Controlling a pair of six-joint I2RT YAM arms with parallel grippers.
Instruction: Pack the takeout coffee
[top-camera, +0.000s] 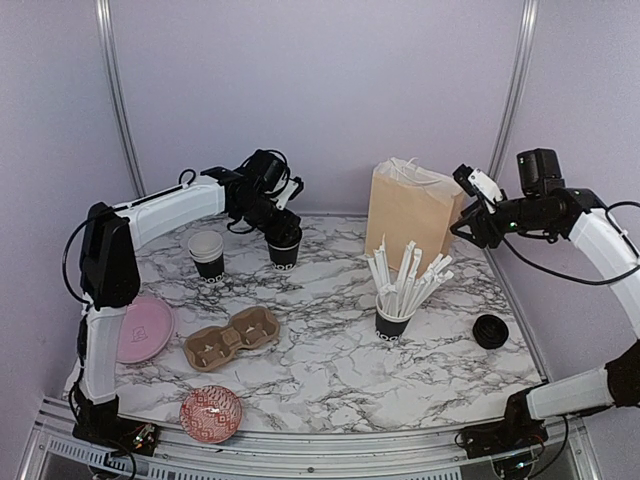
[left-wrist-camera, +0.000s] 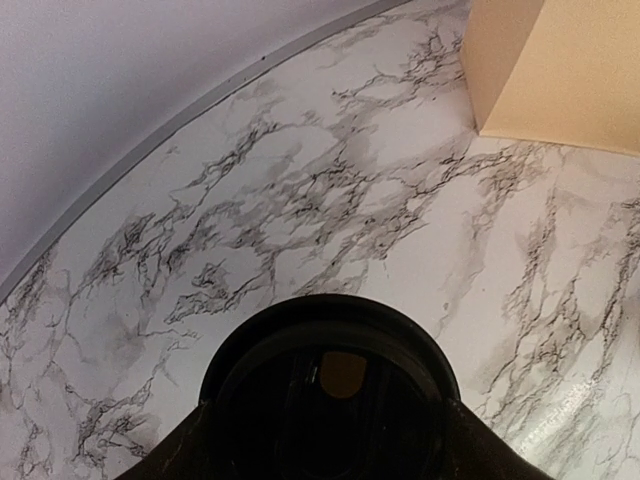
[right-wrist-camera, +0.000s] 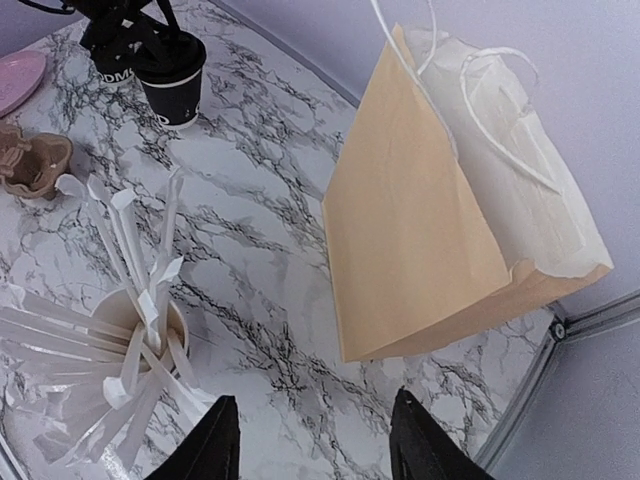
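While within left pincer (top-camera: 281, 229), cup (top-camera: 285, 253) half-hidden.

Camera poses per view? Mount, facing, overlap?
Top external: above, behind the robot, facing down over the table; left arm and right arm show.
Left wrist: faces down onto the lidded black cup; own fingers flank it.
Right wrist: faces down at the paper bag and straw cup; own fingers at bottom.
Shared: all three show lidded black cup and bag.

I count two takeout coffee cups (top-camera: 207, 262) (top-camera: 284, 252), one straw cup (top-camera: 392, 324), one paper bag (top-camera: 410, 212), one cardboard carrier (top-camera: 232, 338), one pink plate (top-camera: 143, 331), one patterned bowl (top-camera: 210, 412) and one black lid (top-camera: 490, 331).
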